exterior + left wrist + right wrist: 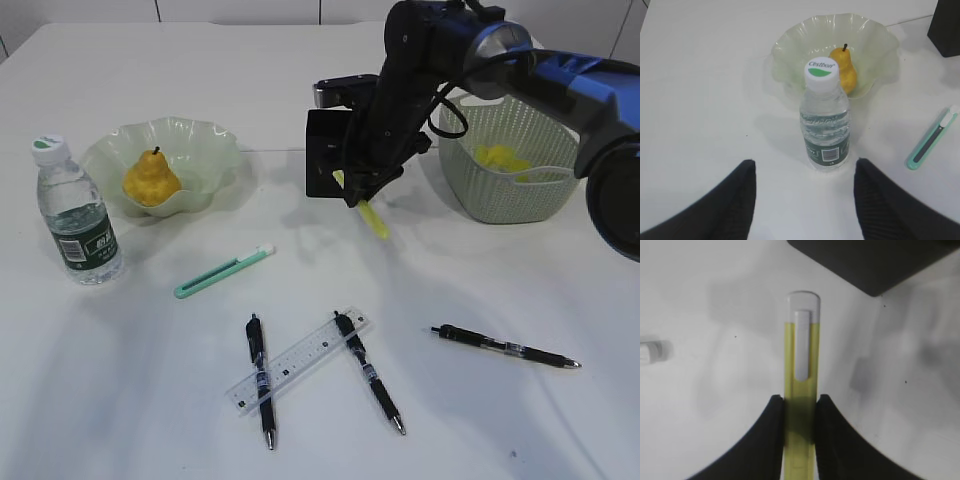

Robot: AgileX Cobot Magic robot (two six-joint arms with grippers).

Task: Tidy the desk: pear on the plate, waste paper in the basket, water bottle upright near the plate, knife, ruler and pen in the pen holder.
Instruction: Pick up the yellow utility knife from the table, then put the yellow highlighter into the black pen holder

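Three black pens (262,380) — plus one ruler (298,360), two utility knives (222,273), one bottle (78,215), one pear (151,181).

The exterior view looks down at a slant from the near edge of the bench (150,420), taking in its whole spread. The left wrist view sits low behind its open jaws, facing the bottle (824,117) close up with the plate (790,50) beyond; both also show at the left of the exterior view. The right wrist view looks steeply down, very near, along a yellow utility knife pinched in its jaws, a corner of the holder (875,265) at its top; the exterior view shares both at centre.
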